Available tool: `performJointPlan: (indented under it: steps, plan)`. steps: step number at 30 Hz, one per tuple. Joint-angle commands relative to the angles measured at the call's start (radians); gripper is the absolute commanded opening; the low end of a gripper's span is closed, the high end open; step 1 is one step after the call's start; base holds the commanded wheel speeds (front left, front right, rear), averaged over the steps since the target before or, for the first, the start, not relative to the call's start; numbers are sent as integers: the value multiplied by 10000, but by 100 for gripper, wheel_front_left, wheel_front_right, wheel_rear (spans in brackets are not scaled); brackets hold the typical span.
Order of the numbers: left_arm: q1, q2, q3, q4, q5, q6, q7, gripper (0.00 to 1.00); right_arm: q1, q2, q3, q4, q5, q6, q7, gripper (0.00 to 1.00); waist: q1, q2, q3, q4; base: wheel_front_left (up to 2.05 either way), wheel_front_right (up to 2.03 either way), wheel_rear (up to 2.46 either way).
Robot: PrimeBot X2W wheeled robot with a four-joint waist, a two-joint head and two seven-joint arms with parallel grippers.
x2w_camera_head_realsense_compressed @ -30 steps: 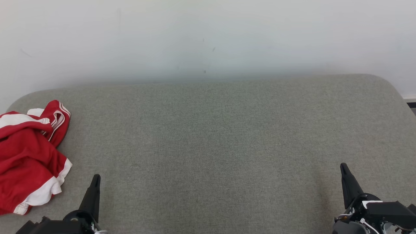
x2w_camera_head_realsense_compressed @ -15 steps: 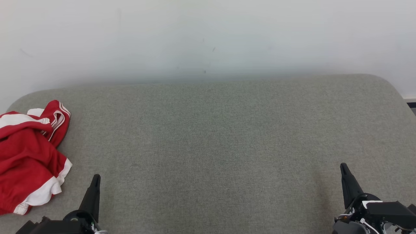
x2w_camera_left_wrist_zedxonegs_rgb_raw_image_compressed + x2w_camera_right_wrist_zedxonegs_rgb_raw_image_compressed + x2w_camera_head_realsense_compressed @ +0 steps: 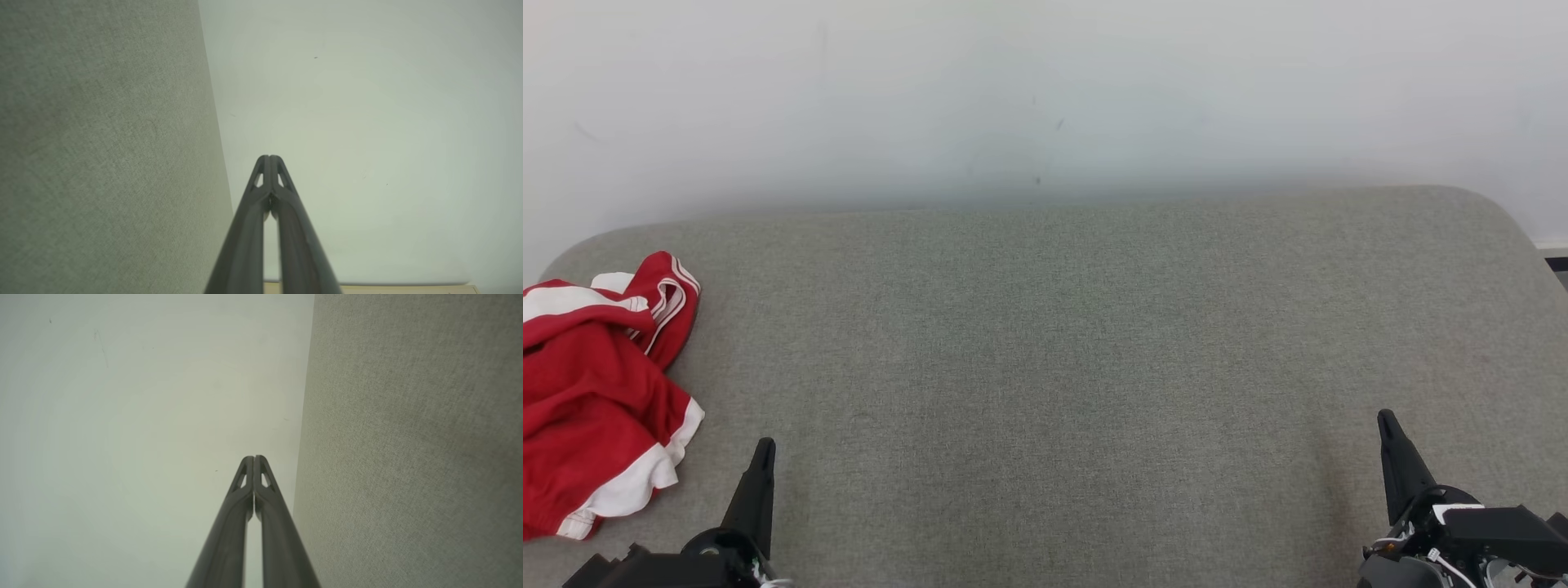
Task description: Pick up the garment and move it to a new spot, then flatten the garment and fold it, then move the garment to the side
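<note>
A red garment with white trim lies crumpled at the far left of the grey-green fabric surface, partly cut off by the head view's left edge. My left gripper is low at the lower left, just right of the garment and apart from it, shut with nothing held. My right gripper sits at the lower right, far from the garment, also shut and empty. In the left wrist view the left gripper has its tips pressed together. The right gripper looks the same in the right wrist view.
A pale wall rises directly behind the fabric surface. The surface has rounded far corners, and its right edge drops off near a dark strip at the far right.
</note>
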Motion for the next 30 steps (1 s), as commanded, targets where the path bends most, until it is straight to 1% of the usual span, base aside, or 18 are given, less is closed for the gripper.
performJointPlan:
  steps: [1,30]
  plan:
    - [-105,58,29,-30,-44,-11,24,0,-69,19,-12,-20,16,-23,11,0,0,0,0,0,0,0,0]
    - [-105,58,29,-30,-44,-11,24,0,-69,19,-12,-19,16,-23,11,0,0,0,0,0,0,0,0]
